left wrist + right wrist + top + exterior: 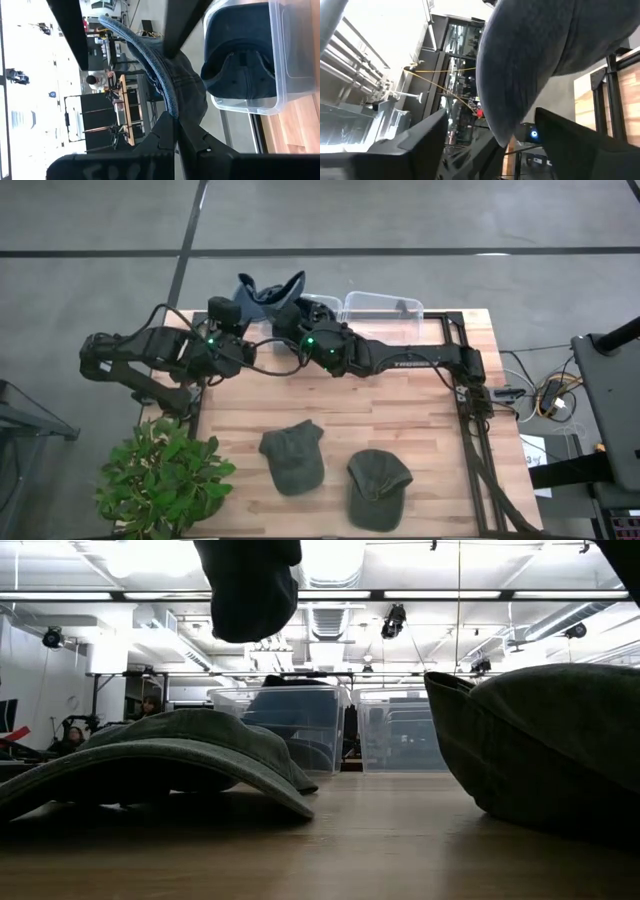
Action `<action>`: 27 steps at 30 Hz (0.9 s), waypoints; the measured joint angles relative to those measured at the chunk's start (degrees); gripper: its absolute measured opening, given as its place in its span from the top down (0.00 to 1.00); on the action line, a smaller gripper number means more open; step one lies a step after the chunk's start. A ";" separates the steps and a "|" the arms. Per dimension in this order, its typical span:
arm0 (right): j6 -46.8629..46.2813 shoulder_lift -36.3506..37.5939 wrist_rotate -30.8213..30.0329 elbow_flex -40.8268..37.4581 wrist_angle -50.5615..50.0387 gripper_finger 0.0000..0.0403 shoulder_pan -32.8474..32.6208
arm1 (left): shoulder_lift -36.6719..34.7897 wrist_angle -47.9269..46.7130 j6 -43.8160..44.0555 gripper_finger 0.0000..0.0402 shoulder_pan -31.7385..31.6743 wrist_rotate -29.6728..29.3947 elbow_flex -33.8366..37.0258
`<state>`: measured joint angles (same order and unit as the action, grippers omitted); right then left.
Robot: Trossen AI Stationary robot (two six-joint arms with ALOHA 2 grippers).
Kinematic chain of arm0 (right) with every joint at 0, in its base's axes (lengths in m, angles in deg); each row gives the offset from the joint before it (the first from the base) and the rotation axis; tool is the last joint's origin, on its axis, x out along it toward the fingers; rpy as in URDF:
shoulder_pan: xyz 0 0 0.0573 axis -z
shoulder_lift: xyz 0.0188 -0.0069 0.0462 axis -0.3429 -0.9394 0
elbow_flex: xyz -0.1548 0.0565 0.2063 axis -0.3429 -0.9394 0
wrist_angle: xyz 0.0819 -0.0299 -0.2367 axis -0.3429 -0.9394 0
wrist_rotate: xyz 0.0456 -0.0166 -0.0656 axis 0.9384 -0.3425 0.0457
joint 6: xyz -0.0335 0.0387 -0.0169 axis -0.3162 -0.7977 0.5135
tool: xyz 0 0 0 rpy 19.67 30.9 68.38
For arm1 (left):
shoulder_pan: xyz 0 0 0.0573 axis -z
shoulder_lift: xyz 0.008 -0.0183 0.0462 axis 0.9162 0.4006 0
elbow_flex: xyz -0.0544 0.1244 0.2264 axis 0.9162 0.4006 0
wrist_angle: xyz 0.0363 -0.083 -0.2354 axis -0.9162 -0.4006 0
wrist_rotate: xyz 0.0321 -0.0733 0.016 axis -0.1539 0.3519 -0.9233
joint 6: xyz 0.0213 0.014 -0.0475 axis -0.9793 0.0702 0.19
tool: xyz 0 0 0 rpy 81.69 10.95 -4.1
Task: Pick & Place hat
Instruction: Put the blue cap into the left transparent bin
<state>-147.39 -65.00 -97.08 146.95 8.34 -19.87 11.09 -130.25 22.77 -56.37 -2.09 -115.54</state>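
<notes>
Left gripper [243, 302] pinching blue denim hat [268, 288] by its brim, above far table edge, over clear bin [385, 307]. Right gripper [293, 313] spread wide beside hat. Two green caps [293, 455] near front edge.

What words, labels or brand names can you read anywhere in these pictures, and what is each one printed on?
Pale lettering runs along the right arm in the high view: a brand mark, too small to read for certain.
No text shows on the two green caps on the table, on the blue denim hat held up at the back, or on the clear bins.
Signs and screens in the room behind are too blurred to read.
</notes>
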 joint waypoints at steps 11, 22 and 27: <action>4.28 0.03 -1.36 -0.30 -0.62 0.93 0.08 | -0.13 -0.47 1.61 0.98 0.99 -1.21 -0.21; 5.65 0.09 -0.11 -0.39 2.61 0.97 0.66 | -1.68 0.93 7.91 0.85 1.31 13.55 -7.48; 8.47 0.12 1.45 -0.40 6.93 0.97 2.35 | -1.82 0.54 13.17 0.76 1.42 12.62 -10.21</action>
<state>-138.92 -64.88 -95.62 146.55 15.27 -17.52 9.27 -129.71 35.94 -54.95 10.53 -125.75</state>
